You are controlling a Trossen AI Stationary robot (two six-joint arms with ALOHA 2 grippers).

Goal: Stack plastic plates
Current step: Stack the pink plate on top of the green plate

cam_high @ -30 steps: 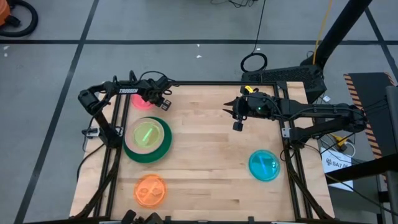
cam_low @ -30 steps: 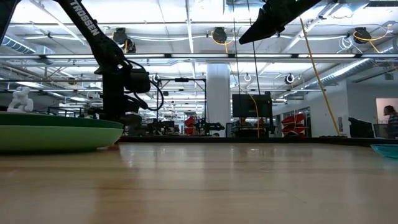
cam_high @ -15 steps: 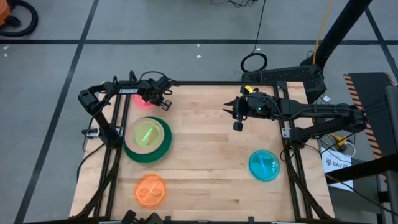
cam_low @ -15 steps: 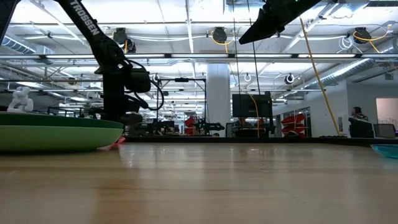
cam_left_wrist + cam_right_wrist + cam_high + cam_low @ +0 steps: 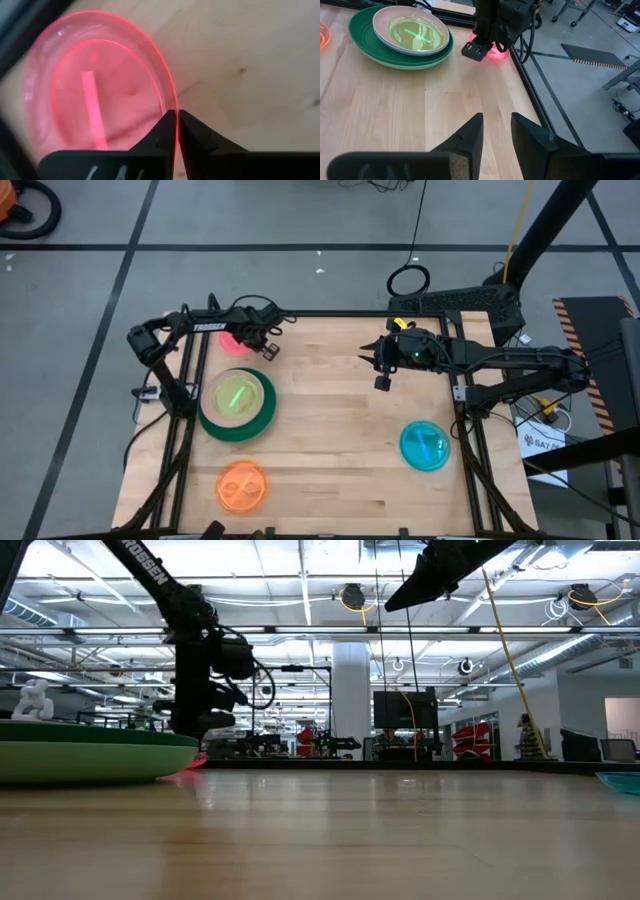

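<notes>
The red-pink plate [image 5: 230, 344] lies at the table's far left corner, and my left gripper [image 5: 266, 347] is shut on its rim; it also shows in the left wrist view [image 5: 95, 95]. A stack [image 5: 237, 403] of large green plates holds a salmon plate [image 5: 382, 20] and a translucent lime plate [image 5: 415, 32]. The orange plate [image 5: 240, 485] sits flat near the near left corner. The blue plate [image 5: 425, 446] sits at the right. My right gripper [image 5: 381, 377] hangs open above the far middle of the table, touching nothing. My left gripper pinches the red-pink plate's rim [image 5: 173, 107] between its two fingers, on the side toward the table's middle. The fingers [image 5: 159, 134] come from above, pointing down. Whether the plate's far side still rests on the table, I cannot tell.
Bare wood lies between the green stack and the blue plate. Black frame rails [image 5: 185, 380] run along the table's left and right edges. The low view shows the green stack's edge [image 5: 90, 762] at the left and the blue plate's rim [image 5: 620, 780] at the right.
My left gripper has risen a little and shifted slightly toward the table's right, and has closed on the red-pink plate's rim. My right arm has kept still.
</notes>
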